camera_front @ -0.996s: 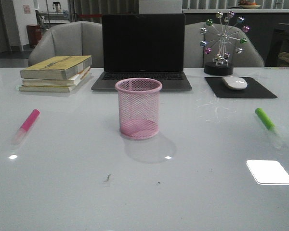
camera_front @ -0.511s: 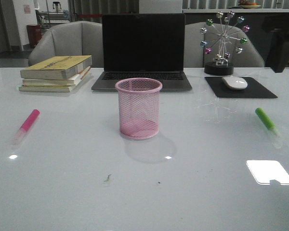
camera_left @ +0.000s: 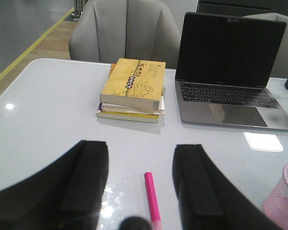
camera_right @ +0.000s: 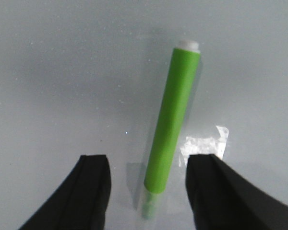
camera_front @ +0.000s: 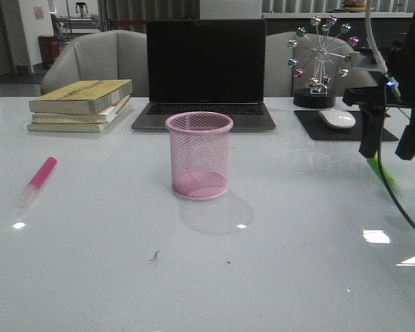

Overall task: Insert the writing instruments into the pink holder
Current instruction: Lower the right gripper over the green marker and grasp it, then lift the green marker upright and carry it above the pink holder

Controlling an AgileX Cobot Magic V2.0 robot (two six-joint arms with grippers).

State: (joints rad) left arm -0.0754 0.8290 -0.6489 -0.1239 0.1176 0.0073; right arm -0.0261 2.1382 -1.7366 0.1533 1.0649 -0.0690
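Observation:
The pink holder [camera_front: 198,155] stands upright mid-table, and its rim [camera_left: 285,191] shows at the edge of the left wrist view. The magenta marker [camera_front: 40,174] lies flat at the table's left. My left gripper [camera_left: 140,153] is held part open, high and well back from it, and the marker [camera_left: 152,196] lies beyond the fingers, untouched. The left gripper is out of the front view. The green marker [camera_front: 384,173] lies at the table's right, partly hidden by my right gripper [camera_front: 389,149]. That gripper [camera_right: 146,163] is open just above the green marker [camera_right: 175,120], one finger on each side of the capped end.
A stack of books [camera_front: 81,105] lies at the back left. An open laptop [camera_front: 205,76] stands behind the holder. A mouse [camera_front: 337,118] rests on a black pad, with a ferris-wheel ornament [camera_front: 321,59] behind it. Grey chairs stand beyond the table.
My right arm has come into the front view from the right and dropped over the green marker. The bright patch on the table near it has shrunk.

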